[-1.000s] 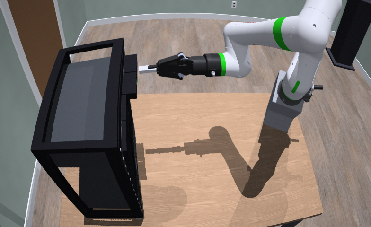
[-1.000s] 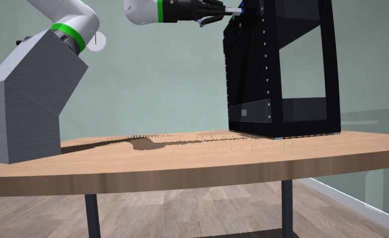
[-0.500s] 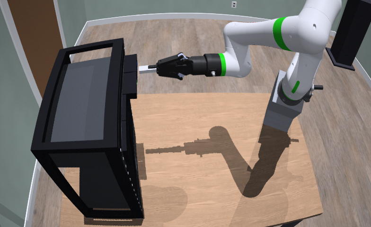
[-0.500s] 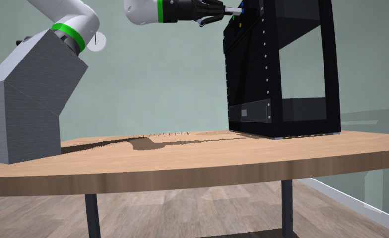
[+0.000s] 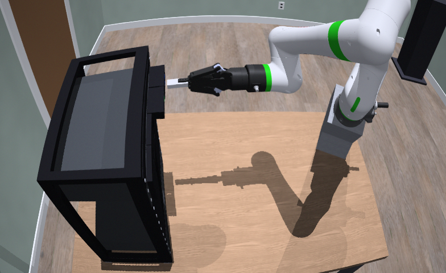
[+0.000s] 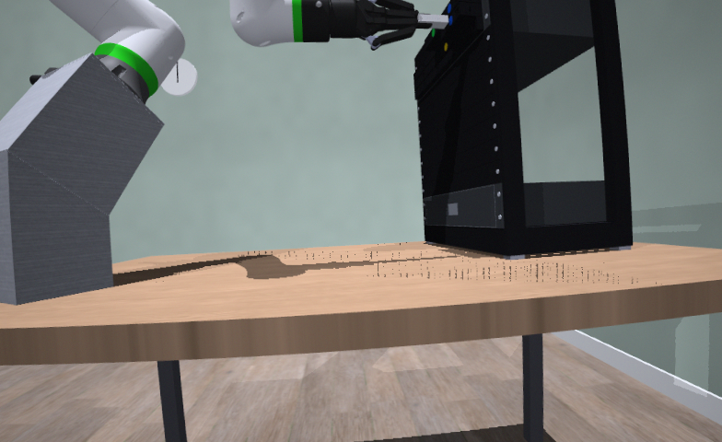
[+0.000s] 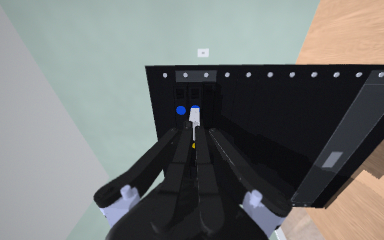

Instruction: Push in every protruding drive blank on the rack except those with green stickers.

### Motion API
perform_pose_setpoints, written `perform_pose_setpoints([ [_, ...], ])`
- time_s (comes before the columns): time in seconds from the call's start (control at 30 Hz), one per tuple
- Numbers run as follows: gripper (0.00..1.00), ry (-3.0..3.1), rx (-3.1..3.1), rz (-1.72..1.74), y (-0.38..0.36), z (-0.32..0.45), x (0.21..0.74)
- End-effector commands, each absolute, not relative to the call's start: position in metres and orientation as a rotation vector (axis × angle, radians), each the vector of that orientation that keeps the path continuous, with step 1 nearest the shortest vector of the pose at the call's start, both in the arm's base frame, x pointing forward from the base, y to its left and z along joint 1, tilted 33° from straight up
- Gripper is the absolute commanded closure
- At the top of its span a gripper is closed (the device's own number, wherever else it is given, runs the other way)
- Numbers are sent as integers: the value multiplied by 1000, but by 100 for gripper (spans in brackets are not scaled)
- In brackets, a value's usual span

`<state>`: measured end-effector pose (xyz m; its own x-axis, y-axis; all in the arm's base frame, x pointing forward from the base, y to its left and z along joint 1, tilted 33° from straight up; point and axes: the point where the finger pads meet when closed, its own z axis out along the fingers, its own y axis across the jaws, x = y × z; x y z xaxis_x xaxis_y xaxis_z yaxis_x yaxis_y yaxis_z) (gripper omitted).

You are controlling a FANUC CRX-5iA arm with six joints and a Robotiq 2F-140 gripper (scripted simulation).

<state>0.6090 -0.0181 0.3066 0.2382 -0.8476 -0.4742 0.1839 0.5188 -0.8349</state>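
The black rack [image 5: 93, 174] [image 6: 510, 164] [image 7: 279, 110] stands upright on the table. Dark drive blanks stick out at its upper front: one block [image 5: 156, 77] at the far end, another block [image 5: 155, 101] beside it. Blue stickers [image 6: 450, 20] [image 7: 180, 110], a green sticker [image 6: 433, 32] and a yellow sticker [image 6: 445, 47] [image 7: 194, 146] mark blank faces. My gripper [image 5: 173, 83] [image 6: 438, 21] [image 7: 195, 114] is shut, with a pale narrow tip pointing at the rack front. In the wrist view the tip partly covers the second blue sticker. The top view shows a small gap before the blocks. The fingers hide the lower blanks.
The wooden table [image 5: 246, 131] [image 6: 354, 307] bears the rack and the arm's grey pedestal [image 5: 335, 135] [image 6: 58, 218]. A grey panel [image 6: 463, 208] [image 7: 331, 150] sits low in the rack. A dark column [image 5: 421, 40] stands on the floor behind the arm.
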Motion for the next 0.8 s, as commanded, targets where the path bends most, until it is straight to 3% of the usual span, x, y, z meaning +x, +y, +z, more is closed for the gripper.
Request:
perform_pose_setpoints([
  [0.0, 100, 1108, -735, -801, -18, 307, 609],
  [0.77, 100, 1108, -735, -801, -17, 310, 619],
])
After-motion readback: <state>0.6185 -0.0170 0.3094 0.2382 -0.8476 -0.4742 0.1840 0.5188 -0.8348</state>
